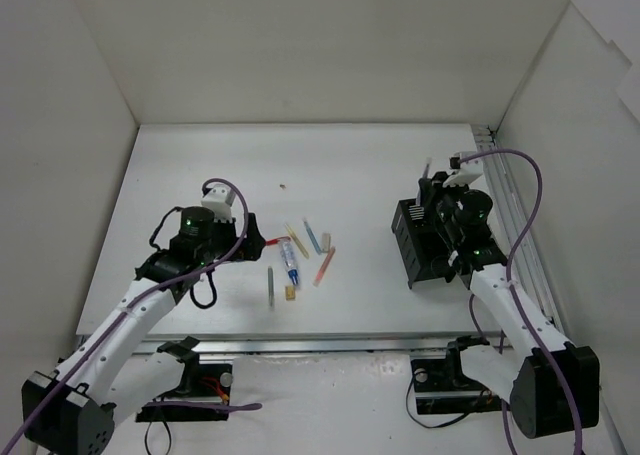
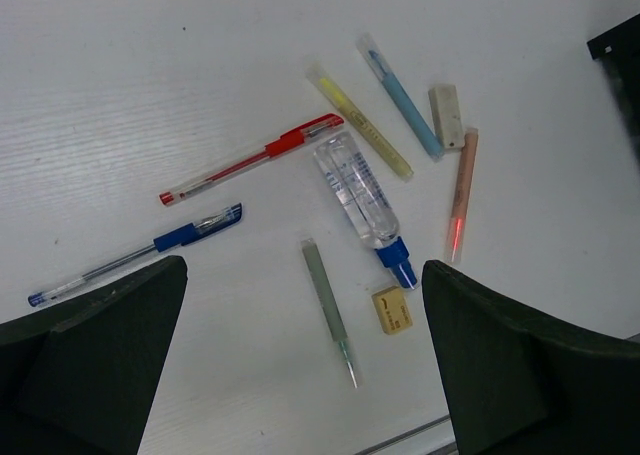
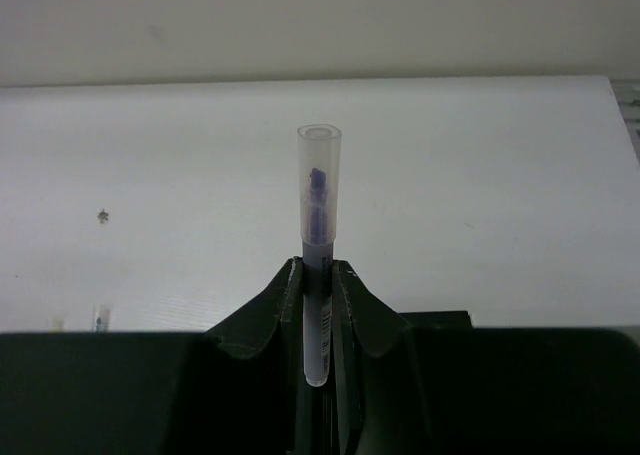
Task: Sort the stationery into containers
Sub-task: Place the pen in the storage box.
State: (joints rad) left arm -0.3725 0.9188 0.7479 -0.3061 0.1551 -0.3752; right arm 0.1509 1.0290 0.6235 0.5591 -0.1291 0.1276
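**A:** Nearest first: how is the left claw?

**B:** The left claw (image 2: 302,273) is spread wide above the bench (image 2: 150,65) and holds nothing. Its dark fingers (image 2: 90,365) fill the lower corners of the wrist view.

**A:** And between them?

**B:** Low centre is a grey pen (image 2: 328,310), with a beige eraser (image 2: 392,310) just beside it. A blue pen (image 2: 140,255) lies at left, and a red pen (image 2: 250,160) above it. Mid-frame is a clear blue-capped tube (image 2: 362,200), with an orange pen (image 2: 460,195) to its right. Higher up are a yellow pen (image 2: 360,125), a light-blue pen (image 2: 400,95) and a second eraser (image 2: 446,115).

**A:** The right claw?

**B:** The right claw (image 3: 318,275) is pinched narrow on a clear pen (image 3: 318,185). It hangs at the black organiser box (image 1: 415,250), right of centre in the top view.
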